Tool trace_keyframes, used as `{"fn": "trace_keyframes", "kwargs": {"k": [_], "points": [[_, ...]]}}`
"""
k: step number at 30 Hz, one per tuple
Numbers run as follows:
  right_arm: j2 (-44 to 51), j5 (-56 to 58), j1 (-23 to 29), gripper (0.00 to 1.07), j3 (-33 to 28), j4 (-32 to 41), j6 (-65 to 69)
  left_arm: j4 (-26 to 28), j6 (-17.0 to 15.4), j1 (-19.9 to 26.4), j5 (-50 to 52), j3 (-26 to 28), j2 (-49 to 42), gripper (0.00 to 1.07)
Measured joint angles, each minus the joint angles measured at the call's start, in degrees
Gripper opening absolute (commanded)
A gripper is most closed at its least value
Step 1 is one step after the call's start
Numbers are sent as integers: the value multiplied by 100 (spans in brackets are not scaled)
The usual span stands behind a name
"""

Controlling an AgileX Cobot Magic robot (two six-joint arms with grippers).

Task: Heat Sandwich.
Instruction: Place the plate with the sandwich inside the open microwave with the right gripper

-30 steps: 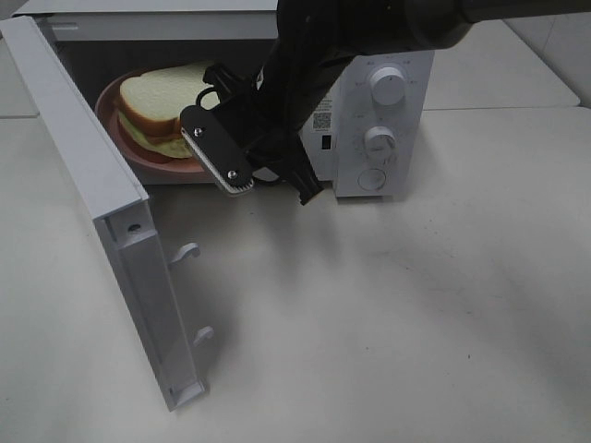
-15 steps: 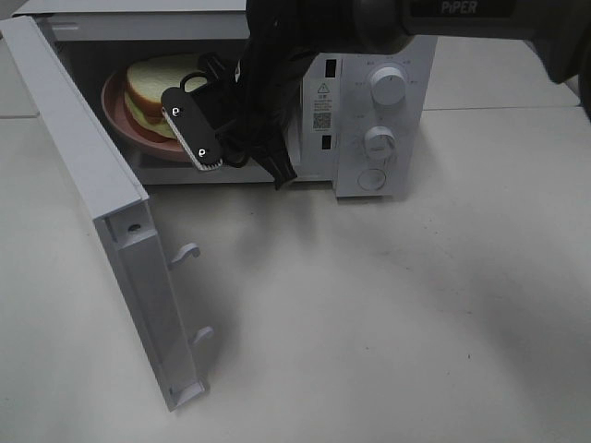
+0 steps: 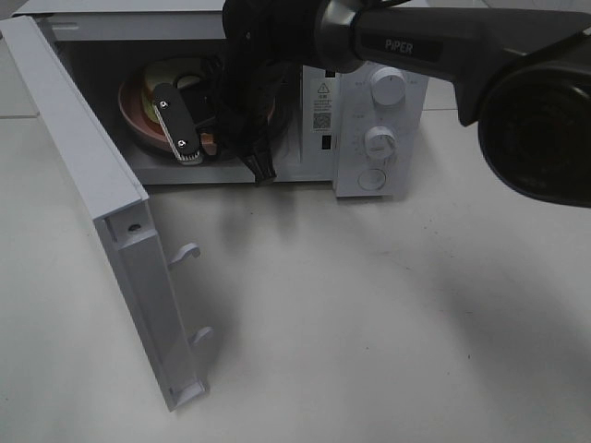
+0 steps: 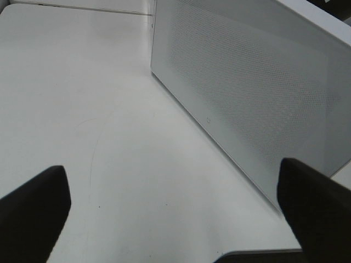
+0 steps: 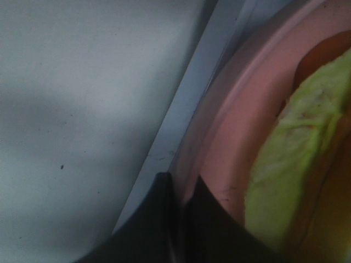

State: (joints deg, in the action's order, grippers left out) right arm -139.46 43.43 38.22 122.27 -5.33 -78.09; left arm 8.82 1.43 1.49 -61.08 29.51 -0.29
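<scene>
My right fingers [image 5: 159,219] are pressed together on the pink plate [image 5: 219,153]'s rim, with the sandwich [image 5: 290,142] just beyond their tips inside the microwave [image 3: 406,185], and releasing before the plate sits flat could tip it off, while my left fingers [image 4: 33,213] hang spread, empty.

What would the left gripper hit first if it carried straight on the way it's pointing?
Probably the table between its open fingers; the microwave's open door stands close beside that line, though depth is unclear.
</scene>
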Motion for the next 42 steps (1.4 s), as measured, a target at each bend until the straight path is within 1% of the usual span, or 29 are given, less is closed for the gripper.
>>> {"fn": "trace_keyframes", "kwargs": {"k": [1, 3, 6, 13, 16, 17, 18, 20, 21, 22, 23, 24, 25, 26, 27, 28, 29, 30, 31, 32, 33, 34, 35, 36, 37, 38, 40, 42], "points": [[-103, 11, 0, 0, 172, -29, 92, 0, 0, 0, 0, 0, 0, 97], [-143, 17, 0, 0, 229, -57, 143, 0, 0, 0, 0, 0, 0, 97], [-298, 29, 0, 0, 487, -80, 275, 0, 0, 0, 0, 0, 0, 97], [-367, 23, 0, 1, 544, -92, 275, 0, 0, 0, 0, 0, 0, 97], [-378, 17, 0, 7, 544, -92, 275, 0, 0, 0, 0, 0, 0, 97], [-378, 17, 0, 7, 544, -92, 275, 0, 0, 0, 0, 0, 0, 97], [-384, 17, 0, 9, 544, -92, 275, 0, 0, 0, 0, 0, 0, 97], [-413, -6, 0, 20, 544, -109, 275, 0, 0, 0, 0, 0, 0, 97], [-413, -6, 0, 20, 544, -109, 275, 0, 0, 0, 0, 0, 0, 97], [-418, -11, 0, 25, 544, -109, 281, 0, 0, 0, 0, 0, 0, 97], [-418, -46, 0, 35, 544, -120, 367, 0, 0, 0, 0, 0, 0, 97], [-418, -63, 0, 40, 544, -126, 430, 0, 0, 0, 0, 0, 0, 97], [-418, -63, 0, 40, 544, -126, 430, 0, 0, 0, 0, 0, 0, 97], [-418, -92, 0, 45, 544, -132, 487, 0, 0, 0, 0, 0, 0, 97], [-418, -132, 0, 54, 550, -155, 625, 0, 0, 0, 0, 0, 0, 97], [-418, -132, 0, 59, 550, -160, 682, 0, 0, 0, 0, 0, 0, 97], [-418, -132, 0, 62, 539, -166, 745, 0, 0, 0, 0, 0, 0, 97], [-418, -132, 0, 62, 539, -166, 745, 0, 0, 0, 0, 0, 0, 97], [-395, -143, 0, 67, 493, -166, 791, 0, 0, 0, 0, 0, 0, 97], [-309, -189, 0, 75, 321, -166, 871, 0, 0, 0, 0, 0, 0, 97], [-252, -269, 0, 78, 189, -166, 882, 0, 0, 0, 0, 0, 0, 97], [-189, -350, 0, 81, 74, -166, 882, 0, 0, 0, 0, 0, 0, 97], [-189, -350, 0, 81, 74, -166, 882, 0, 0, 0, 0, 0, 0, 97], [-23, -510, 0, 83, -235, -166, 888, 0, 0, 0, 0, 0, 0, 97], [57, -607, 0, 86, -395, -166, 888, 0, 0, 0, 0, 0, 0, 97], [172, -676, 0, 86, -550, -166, 888, 0, 0, 0, 0, 0, 0, 97], [235, -762, 0, 85, -665, -166, 888, 0, 0, 0, 0, 0, 0, 97], [470, -917, -6, 85, -1031, -166, 894, 0, 0, 0, 0, 0, 0, 97]]}}
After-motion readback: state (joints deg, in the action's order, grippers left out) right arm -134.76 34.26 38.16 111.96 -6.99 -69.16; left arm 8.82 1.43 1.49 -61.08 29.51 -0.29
